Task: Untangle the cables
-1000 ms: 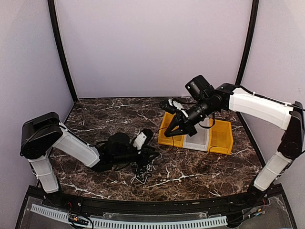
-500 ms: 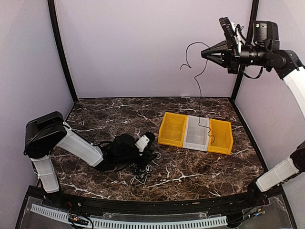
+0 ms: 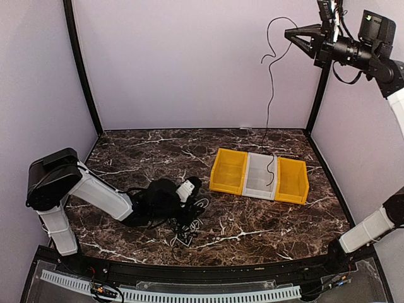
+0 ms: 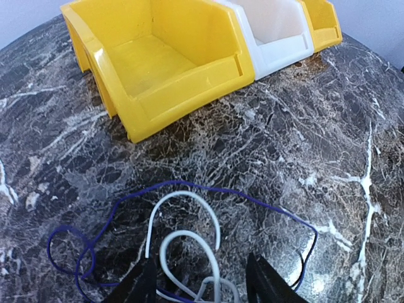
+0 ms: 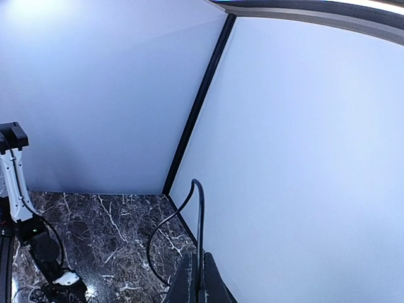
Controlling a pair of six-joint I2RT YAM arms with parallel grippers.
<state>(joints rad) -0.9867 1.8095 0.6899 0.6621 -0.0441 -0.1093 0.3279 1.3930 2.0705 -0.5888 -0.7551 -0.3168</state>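
The right gripper (image 5: 199,282) is pinched shut on one thin black cable (image 5: 201,214), raised high above the table (image 3: 265,221). The cord arches up out of the fingertips. In the top view it makes a small loop just beside them, then hangs nearly straight down, far below the gripper. Its lower end reaches the white middle bin (image 3: 257,180), between two yellow bins (image 3: 228,170). I cannot tell whether the tip touches the bin.

That straight fall suggests the cable is very light and limp. It will likely swing with any quick move, and being thin and smooth it could slip through a loose pinch. The present hold close to one end looks sound, since the rest of the length hangs free.

The left gripper (image 4: 202,287) lies low on the marble with its fingers spread wide. Loops of white cable (image 4: 189,197) lie between and just ahead of them. A thin blue-violet cord (image 4: 208,187) curves around those loops a little farther out, and a yellow bin stands beyond it.

These cords look soft and springy and keep their curl. Pulling in the middle of the heap would probably tighten the crossings. The better place to take hold is a free end or the crown of an outer loop, where only one strand sits between the pads. From the top view the remaining tangle (image 3: 189,224) lies just beside and under this gripper.
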